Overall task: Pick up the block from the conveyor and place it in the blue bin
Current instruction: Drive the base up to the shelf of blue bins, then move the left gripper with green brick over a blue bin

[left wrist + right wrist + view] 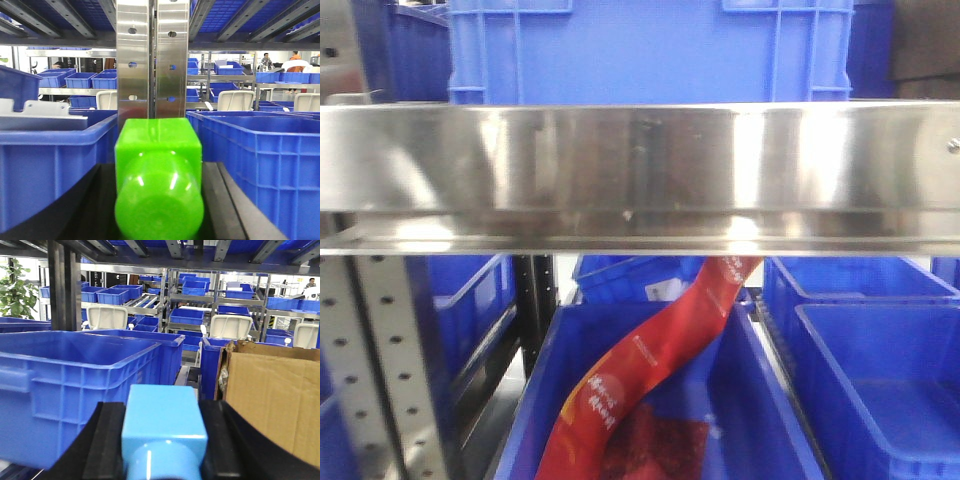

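Note:
In the left wrist view a bright green block with a round peg end fills the gap between two black fingers; my left gripper is shut on it, held in the air between blue bins. In the right wrist view a light blue block is clamped between black fingers; my right gripper is shut on it, beside a large blue bin. The conveyor is out of view. Neither gripper shows in the front view.
A blue bin stands left of the green block and another right of it, with a steel upright straight ahead. A cardboard box is right of the light blue block. A steel shelf rail crosses the front view above a bin holding a red packet.

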